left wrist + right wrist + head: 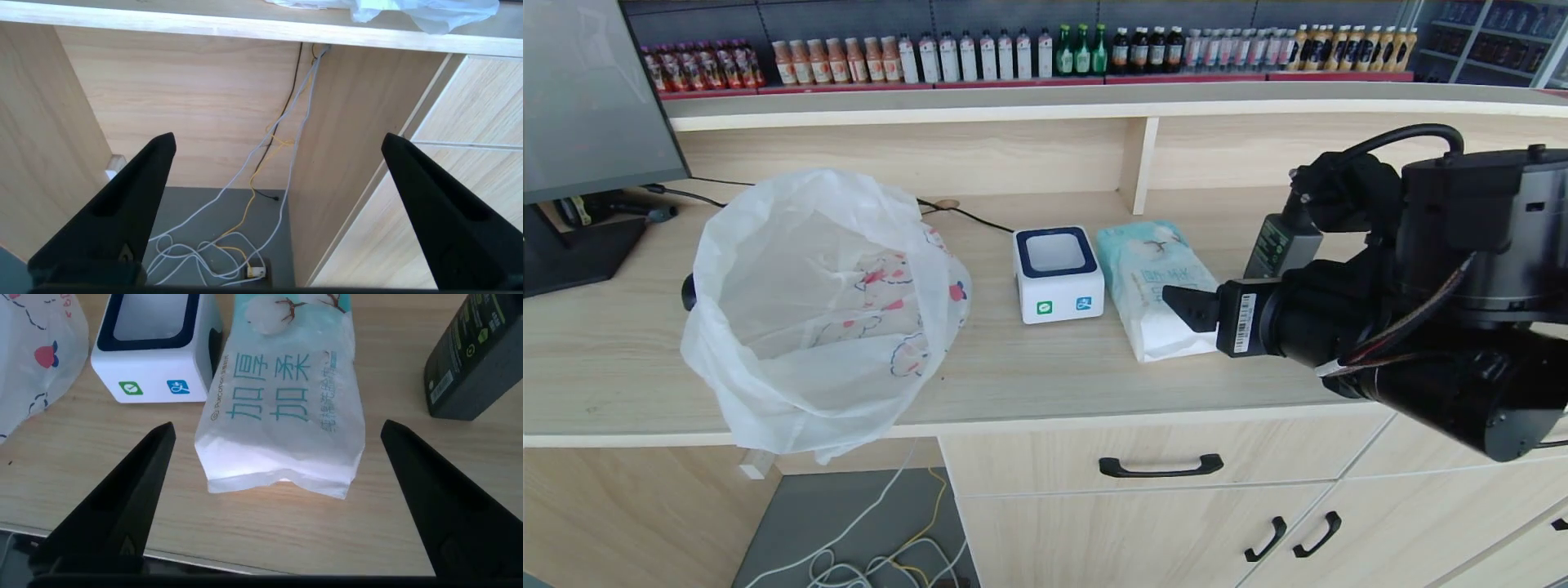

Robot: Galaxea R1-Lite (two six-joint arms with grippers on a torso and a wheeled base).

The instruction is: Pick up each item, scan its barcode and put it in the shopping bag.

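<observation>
A pale blue and white tissue pack (1147, 278) lies on the wooden counter (1013, 367), right of the white scanner box (1058, 273). My right gripper (1186, 305) hovers open just above the pack's near end; in the right wrist view the tissue pack (282, 408) lies between and ahead of the right gripper's (278, 434) spread fingers. A dark grey-green box (1278, 245) stands behind the right arm. The translucent shopping bag (825, 302) stands open at the counter's left. My left gripper (278, 140) hangs open below the counter edge, holding nothing.
A monitor (596, 90) stands at the far left of the counter. A raised shelf (1094, 102) runs along the back. Drawers with black handles (1160, 467) sit under the counter. Loose cables (237, 237) lie on the floor in the open bay beneath.
</observation>
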